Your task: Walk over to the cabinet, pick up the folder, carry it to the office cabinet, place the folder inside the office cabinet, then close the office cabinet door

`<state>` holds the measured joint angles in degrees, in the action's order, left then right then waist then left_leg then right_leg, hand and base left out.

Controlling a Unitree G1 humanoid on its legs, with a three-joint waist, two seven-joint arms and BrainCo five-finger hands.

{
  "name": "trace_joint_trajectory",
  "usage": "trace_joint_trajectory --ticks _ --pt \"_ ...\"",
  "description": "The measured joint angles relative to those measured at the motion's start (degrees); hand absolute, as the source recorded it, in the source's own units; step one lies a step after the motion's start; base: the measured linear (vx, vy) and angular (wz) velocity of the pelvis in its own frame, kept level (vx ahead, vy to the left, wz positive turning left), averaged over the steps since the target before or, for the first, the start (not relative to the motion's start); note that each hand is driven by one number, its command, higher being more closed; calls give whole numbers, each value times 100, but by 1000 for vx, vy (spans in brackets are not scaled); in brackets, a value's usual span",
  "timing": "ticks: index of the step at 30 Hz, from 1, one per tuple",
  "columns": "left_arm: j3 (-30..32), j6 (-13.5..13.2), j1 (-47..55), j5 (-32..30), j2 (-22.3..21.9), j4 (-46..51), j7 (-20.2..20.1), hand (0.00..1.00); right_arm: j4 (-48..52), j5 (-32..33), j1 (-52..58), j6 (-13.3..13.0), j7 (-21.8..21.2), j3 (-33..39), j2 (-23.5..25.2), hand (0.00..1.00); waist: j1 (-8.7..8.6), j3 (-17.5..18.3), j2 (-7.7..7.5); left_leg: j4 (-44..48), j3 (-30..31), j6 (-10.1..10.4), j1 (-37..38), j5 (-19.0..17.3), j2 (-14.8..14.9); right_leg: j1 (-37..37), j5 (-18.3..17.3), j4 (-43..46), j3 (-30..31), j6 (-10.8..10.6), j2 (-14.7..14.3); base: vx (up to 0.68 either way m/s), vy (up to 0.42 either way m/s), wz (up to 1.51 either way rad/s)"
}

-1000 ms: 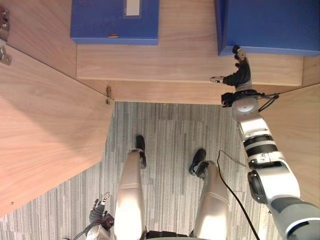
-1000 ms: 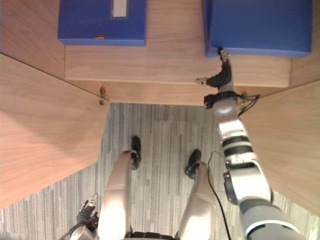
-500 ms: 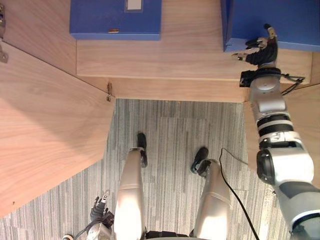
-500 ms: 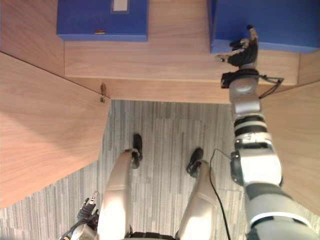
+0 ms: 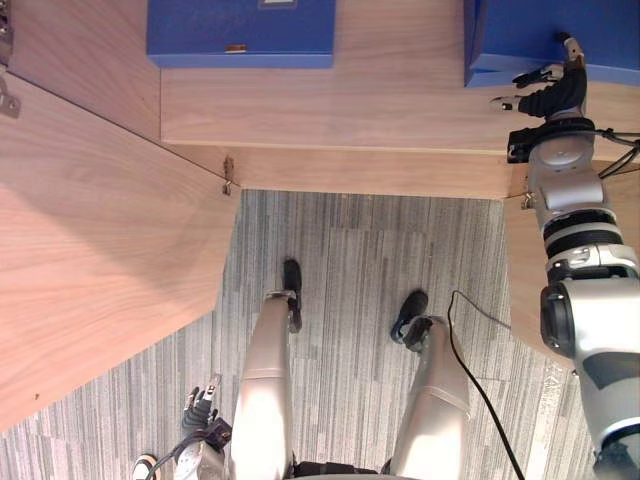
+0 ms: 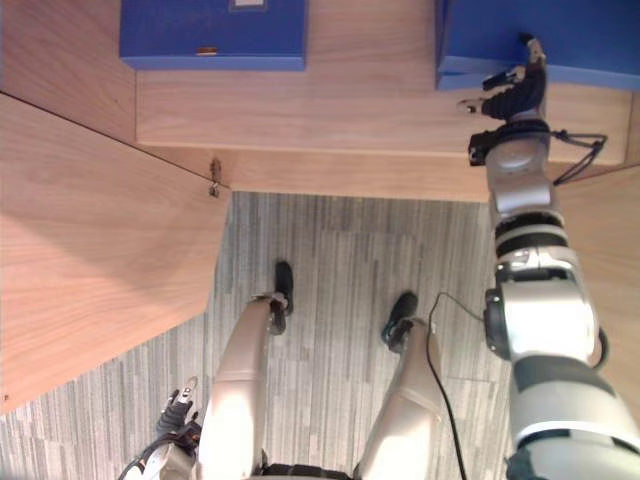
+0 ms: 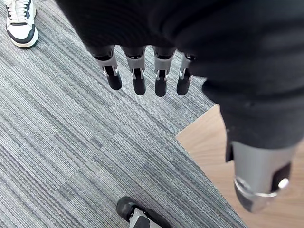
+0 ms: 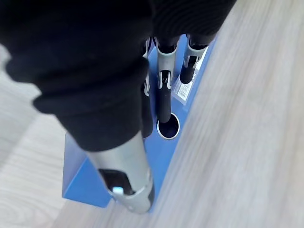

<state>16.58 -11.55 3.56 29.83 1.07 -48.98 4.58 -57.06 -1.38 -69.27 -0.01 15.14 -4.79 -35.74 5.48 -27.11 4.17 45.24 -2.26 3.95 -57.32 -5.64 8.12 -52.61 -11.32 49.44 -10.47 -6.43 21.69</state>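
Observation:
A blue folder [image 5: 600,30] stands on the cabinet shelf [image 5: 400,110] at the far right, spine towards me. My right hand [image 5: 553,92] reaches up to that spine. In the right wrist view its fingers [image 8: 164,99] lie nearly straight along the blue spine [image 8: 164,156], one tip at the round finger hole [image 8: 167,128], with the thumb held apart and nothing gripped. A second blue folder [image 5: 240,30] stands on the same shelf at the left. My left hand [image 5: 205,425] hangs low at the lower left, fingers [image 7: 138,78] relaxed and open over grey carpet.
An open wooden cabinet door [image 5: 90,240] swings out on the left, hinge [image 5: 228,172] at the shelf edge. Another wooden door panel [image 5: 522,280] stands on the right behind my right arm. Striped grey carpet [image 5: 350,270] lies between them. A person's white shoe [image 7: 19,23] is near my left hand.
My right hand has slid rightwards from the right folder's left corner to a spot on its spine. The whole view has shifted slightly. The left hand stays hanging.

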Motion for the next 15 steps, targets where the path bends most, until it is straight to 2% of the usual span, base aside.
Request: trace_joint_trajectory --ticks 3,7,15 --pt "0 -1 0 -2 -13 11 1 0 8 -269 -186 39 20 -232 -103 0 2 -3 86 -4 3 -16 -55 41 4 -65 0 32 2 2 -1 0 0 0" --pt "-2 -1 -1 -3 -94 22 2 0 23 -1059 -392 247 70 -440 -159 0 20 -7 97 -11 -15 38 -66 85 16 -121 -2 61 29 7 -13 0 0 0" --pt "-3 -1 -1 -2 -119 65 6 0 155 -2309 -425 412 72 -657 -195 0 30 -17 166 -7 -16 39 -77 84 25 -136 -2 66 36 7 -52 0 0 0"
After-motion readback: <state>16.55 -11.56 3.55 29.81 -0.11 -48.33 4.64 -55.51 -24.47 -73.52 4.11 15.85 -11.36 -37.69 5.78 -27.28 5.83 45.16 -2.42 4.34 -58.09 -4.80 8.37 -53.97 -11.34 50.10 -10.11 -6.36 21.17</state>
